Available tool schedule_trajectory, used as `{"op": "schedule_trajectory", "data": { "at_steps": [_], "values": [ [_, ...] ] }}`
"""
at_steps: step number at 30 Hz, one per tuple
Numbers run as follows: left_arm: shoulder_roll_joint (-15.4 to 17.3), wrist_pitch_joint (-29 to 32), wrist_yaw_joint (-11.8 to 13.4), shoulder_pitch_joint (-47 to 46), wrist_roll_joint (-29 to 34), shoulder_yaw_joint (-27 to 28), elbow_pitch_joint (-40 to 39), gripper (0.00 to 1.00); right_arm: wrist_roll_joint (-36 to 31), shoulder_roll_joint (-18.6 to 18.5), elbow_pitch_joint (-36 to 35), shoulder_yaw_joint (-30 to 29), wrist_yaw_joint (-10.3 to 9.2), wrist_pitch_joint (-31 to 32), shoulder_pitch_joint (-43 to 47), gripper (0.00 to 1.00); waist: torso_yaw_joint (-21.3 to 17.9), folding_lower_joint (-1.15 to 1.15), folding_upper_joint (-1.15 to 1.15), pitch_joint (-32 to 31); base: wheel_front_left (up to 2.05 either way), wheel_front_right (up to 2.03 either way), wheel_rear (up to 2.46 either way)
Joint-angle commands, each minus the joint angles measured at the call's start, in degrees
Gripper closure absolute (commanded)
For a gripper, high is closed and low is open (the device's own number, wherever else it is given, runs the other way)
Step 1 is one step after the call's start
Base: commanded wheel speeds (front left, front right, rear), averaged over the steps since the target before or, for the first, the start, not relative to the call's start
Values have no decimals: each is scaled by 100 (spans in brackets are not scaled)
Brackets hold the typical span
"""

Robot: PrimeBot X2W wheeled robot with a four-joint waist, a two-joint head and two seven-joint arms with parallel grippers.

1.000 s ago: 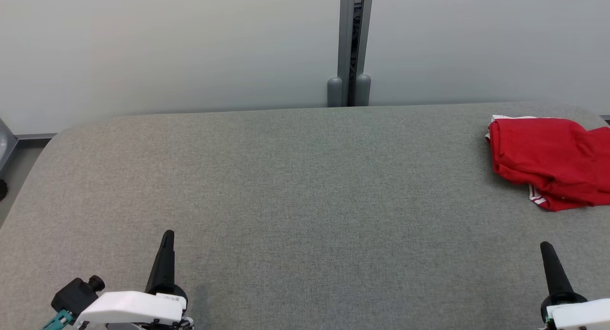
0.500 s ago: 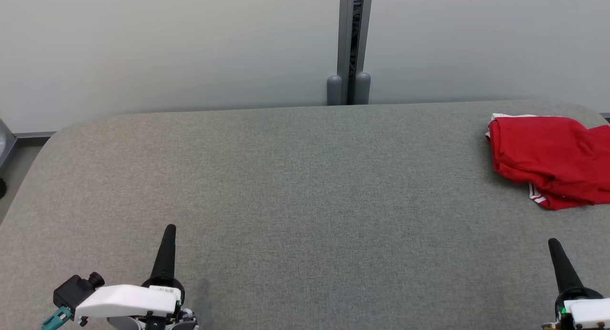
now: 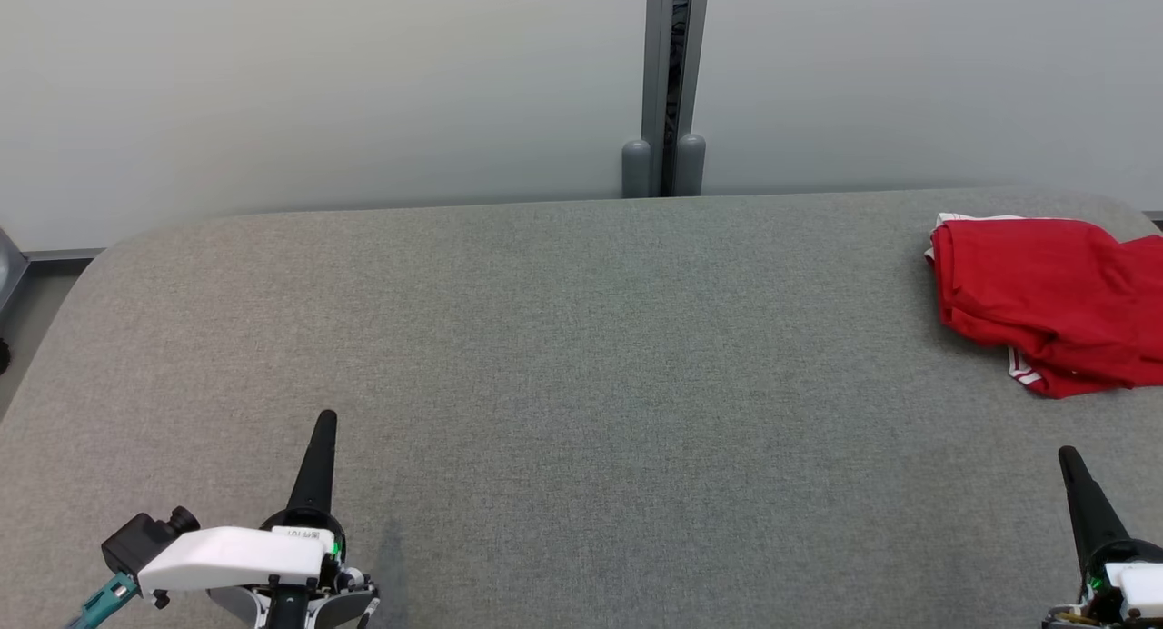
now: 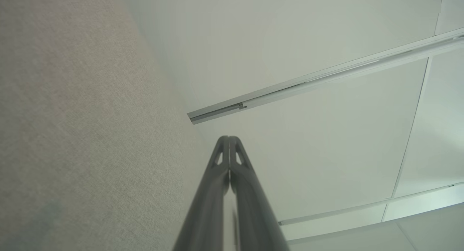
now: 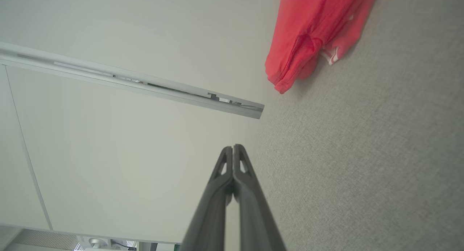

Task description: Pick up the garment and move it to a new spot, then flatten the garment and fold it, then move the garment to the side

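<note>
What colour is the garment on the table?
Red garment with white stripe trim, clearest in the head view.

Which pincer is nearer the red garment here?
Right. The right pincer sits a short way from the red garment, on the robot's side; the left pincer is far across the table to its left.

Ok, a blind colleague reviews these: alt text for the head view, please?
A rumpled red garment lies at the far right of a grey fabric table. The left gripper and right gripper point up from the bottom corners, shut and empty.
</note>
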Motion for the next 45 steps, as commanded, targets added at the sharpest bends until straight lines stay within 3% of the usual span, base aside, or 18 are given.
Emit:
{"op": "schedule_trajectory", "data": {
  "at_steps": [1,33,45],
  "values": [
    [34,23,-43,-120,-136,14,-18,100,147,-53,-68,-37,0,39,-49,100,-1,0,0,3,0,0,0],
    [38,283,-173,-375,-1461,-3,95,100,1553,-119,-101,-309,0,416,-84,100,-24,0,0,72,0,0,0],
    [35,279,-169,-371,-1454,0,87,100,1527,-101,-97,-314,0,427,-86,100,-24,0,0,73,0,0,0]
  ]
}}
